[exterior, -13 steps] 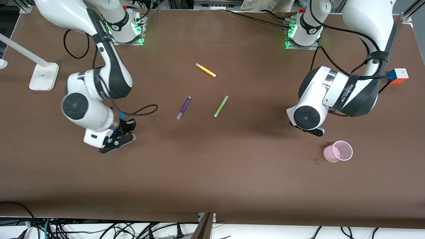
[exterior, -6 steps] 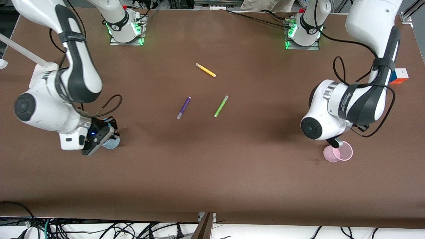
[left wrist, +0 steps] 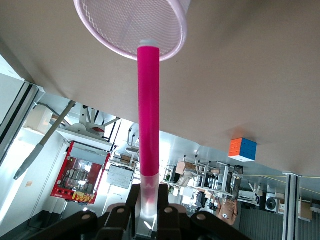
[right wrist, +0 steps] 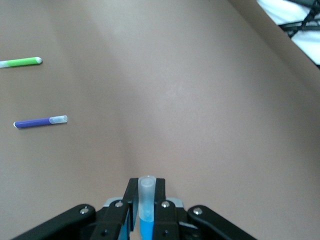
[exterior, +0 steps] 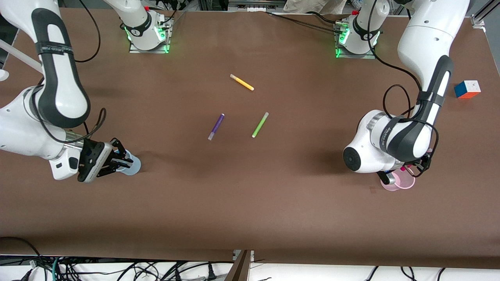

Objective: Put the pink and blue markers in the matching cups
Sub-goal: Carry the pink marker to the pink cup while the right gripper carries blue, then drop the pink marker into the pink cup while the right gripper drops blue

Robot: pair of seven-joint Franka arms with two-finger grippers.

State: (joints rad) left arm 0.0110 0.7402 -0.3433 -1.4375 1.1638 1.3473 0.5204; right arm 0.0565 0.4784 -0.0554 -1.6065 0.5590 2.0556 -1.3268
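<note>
My left gripper (left wrist: 149, 192) is shut on the pale cap of the pink marker (left wrist: 149, 110). The marker's other end reaches the mouth of the pale pink cup (left wrist: 115, 25). In the front view that gripper (exterior: 406, 170) hangs over the pink cup (exterior: 407, 184) near the left arm's end of the table. My right gripper (right wrist: 146, 192) is shut on the blue marker (right wrist: 146, 200), whose pale cap sticks out between the fingers. In the front view it (exterior: 120, 159) is at the rim of the pale blue cup (exterior: 133, 166) toward the right arm's end.
Three loose markers lie mid-table: yellow (exterior: 241, 82), purple (exterior: 216, 126) and green (exterior: 260, 124). A colour cube (exterior: 467, 89) sits near the table edge at the left arm's end. Cables trail from both arm bases along the table's edge.
Both arms swung outward. The right gripper moved with the blue marker to the blue cup. The left gripper came over the pink cup with the pink marker.
</note>
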